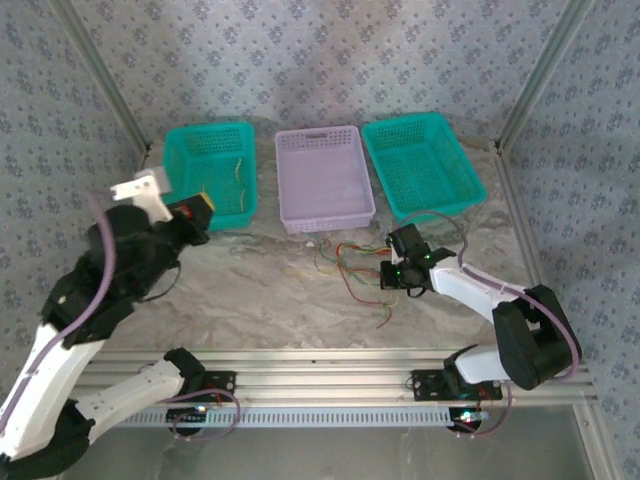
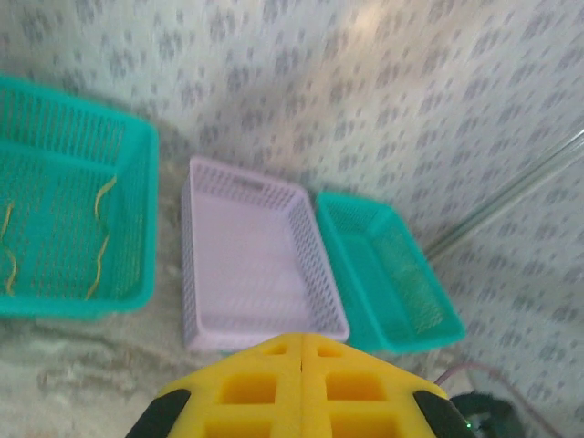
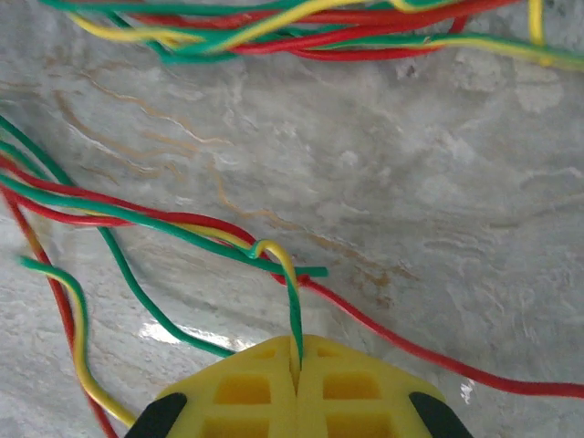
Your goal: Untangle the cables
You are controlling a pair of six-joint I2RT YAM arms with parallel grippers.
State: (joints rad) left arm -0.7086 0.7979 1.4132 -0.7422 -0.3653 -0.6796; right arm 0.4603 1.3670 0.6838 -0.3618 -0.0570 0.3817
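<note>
The cables (image 1: 350, 262) lie as a loose tangle of thin red, green and yellow wires on the marble tabletop in front of the purple basket. My right gripper (image 1: 388, 270) is low at the tangle's right edge. In the right wrist view its jaws (image 3: 295, 354) are shut on one yellow-and-green cable (image 3: 294, 301), which loops up over a red and a green strand. More strands (image 3: 274, 27) cross the top of that view. My left gripper (image 1: 200, 207) hovers raised beside the left teal basket, its yellow jaws (image 2: 302, 342) shut with nothing between them.
Three baskets stand in a row at the back: a teal one (image 1: 176, 140) on the left holding a few yellow wires (image 2: 100, 239), a purple one (image 1: 318, 134) in the middle and another teal one (image 1: 410, 124) on the right. Metal frame posts flank the table.
</note>
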